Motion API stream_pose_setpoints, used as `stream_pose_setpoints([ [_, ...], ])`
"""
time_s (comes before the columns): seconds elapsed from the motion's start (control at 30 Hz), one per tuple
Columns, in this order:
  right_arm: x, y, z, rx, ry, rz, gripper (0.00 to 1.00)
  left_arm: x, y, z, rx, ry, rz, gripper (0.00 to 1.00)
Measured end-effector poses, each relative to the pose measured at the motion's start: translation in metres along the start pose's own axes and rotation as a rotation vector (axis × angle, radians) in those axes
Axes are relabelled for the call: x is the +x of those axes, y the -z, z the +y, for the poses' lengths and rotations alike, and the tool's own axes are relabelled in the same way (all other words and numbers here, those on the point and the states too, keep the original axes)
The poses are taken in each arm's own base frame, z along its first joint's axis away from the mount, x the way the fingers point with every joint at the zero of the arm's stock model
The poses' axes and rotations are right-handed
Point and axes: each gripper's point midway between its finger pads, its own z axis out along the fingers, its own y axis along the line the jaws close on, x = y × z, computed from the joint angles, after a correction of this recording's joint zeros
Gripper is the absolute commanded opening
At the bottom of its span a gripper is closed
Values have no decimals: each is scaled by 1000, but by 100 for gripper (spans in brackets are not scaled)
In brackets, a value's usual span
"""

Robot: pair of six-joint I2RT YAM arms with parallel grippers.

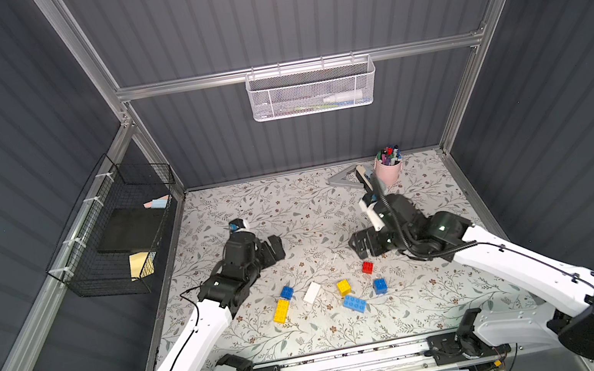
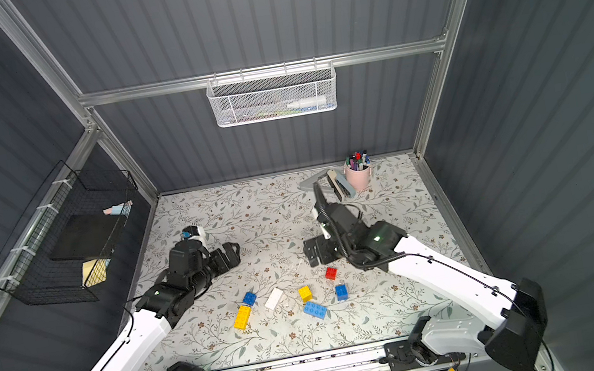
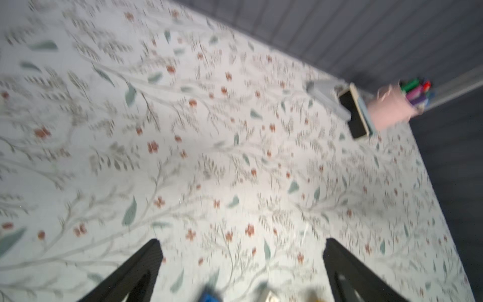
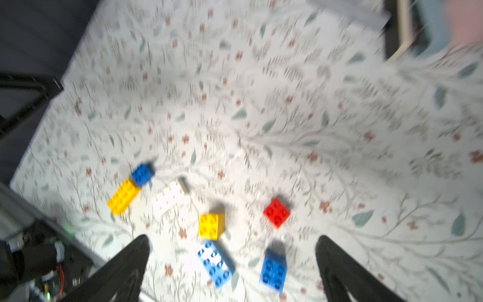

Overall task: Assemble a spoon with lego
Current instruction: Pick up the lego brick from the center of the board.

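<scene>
Several loose lego bricks lie apart on the floral table near its front. They are a small blue (image 1: pixel 286 292), a yellow oblong (image 1: pixel 281 311) next to it, a white oblong (image 1: pixel 312 292), a yellow square (image 1: pixel 344 287), a red square (image 1: pixel 367 267), a blue square (image 1: pixel 380 286) and a light blue oblong (image 1: pixel 354 303). No joined spoon is in view. My left gripper (image 1: pixel 276 248) hovers open behind the bricks on the left, my right gripper (image 1: pixel 357 245) open behind the red brick (image 4: pixel 277 212). Both wrist views are blurred, and nothing sits between either pair of fingers (image 3: pixel 146 258) (image 4: pixel 332 258).
A pink cup of markers (image 1: pixel 389 172), an eraser (image 1: pixel 365 180) and a grey triangle (image 1: pixel 345 179) stand at the back right. A black wire basket (image 1: pixel 113 231) hangs on the left wall, a white mesh basket (image 1: pixel 312 89) on the back wall.
</scene>
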Motion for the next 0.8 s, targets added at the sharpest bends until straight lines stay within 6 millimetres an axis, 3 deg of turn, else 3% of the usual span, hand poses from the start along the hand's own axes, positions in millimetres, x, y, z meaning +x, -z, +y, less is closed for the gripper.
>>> stream_pose_setpoints([
  [0.1, 39, -20, 11, 29, 35, 178, 99, 32, 5, 3, -4, -3, 82, 99],
  [0.17, 53, -30, 17, 39, 46, 256, 98, 44, 11, 4, 6, 6, 99, 99],
  [0.43, 75, -64, 43, 46, 80, 435, 83, 88, 12, 0, 6, -20, 185, 99],
  [0.8, 103, -98, 39, 121, 53, 544, 71, 102, 13, -5, -1, -67, 198, 99],
])
